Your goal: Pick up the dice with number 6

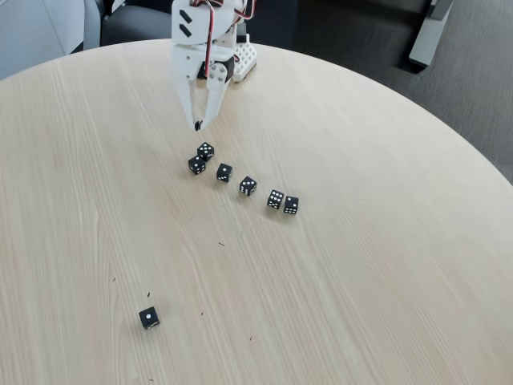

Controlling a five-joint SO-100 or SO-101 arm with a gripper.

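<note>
Several small black dice with white pips lie in a loose row across the middle of the round wooden table [361, 265]. The dice with number 6 [276, 199] is second from the right end of that row, its top face showing two rows of three pips, and it touches the last die [291, 205]. My white gripper [198, 125] hangs point down behind the left end of the row, just above and beyond the nearest die [206, 150]. Its fingertips meet with nothing between them. It is well to the left of the six die.
A lone black die [148, 318] showing one pip sits near the front left. The arm's base [240, 56] stands at the far table edge. Dark floor and a chair lie beyond the table's rim.
</note>
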